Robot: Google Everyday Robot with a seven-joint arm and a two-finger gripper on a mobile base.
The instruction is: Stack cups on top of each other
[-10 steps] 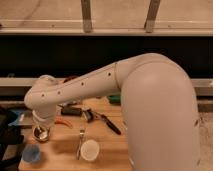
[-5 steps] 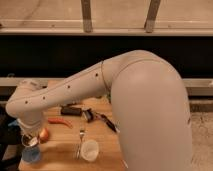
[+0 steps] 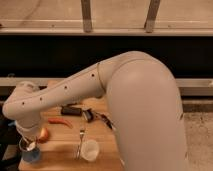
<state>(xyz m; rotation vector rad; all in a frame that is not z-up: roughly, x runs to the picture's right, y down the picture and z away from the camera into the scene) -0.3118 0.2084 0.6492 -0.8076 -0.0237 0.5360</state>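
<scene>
The light blue cup [image 3: 30, 155] stands at the front left corner of the wooden table [image 3: 60, 161]. My gripper [image 3: 28, 142] hangs straight over it at the end of the white arm and is shut on the shiny metal cup [image 3: 31, 146]. That metal cup is held above the blue cup's mouth. I cannot tell whether the two cups touch. The white cup [image 3: 90, 149] stands upright to the right, near the table's front edge, apart from the other two.
A fork [image 3: 81, 142] lies between the blue and white cups. A red chili [image 3: 60, 121] and a round orange fruit [image 3: 44, 134] lie just behind. Dark tools [image 3: 73, 110] lie mid-table. The robot's bulky white body fills the right side.
The arm has swung slightly left, carrying the metal cup from just behind to over the blue cup. The white cup and the fork have not moved.
</scene>
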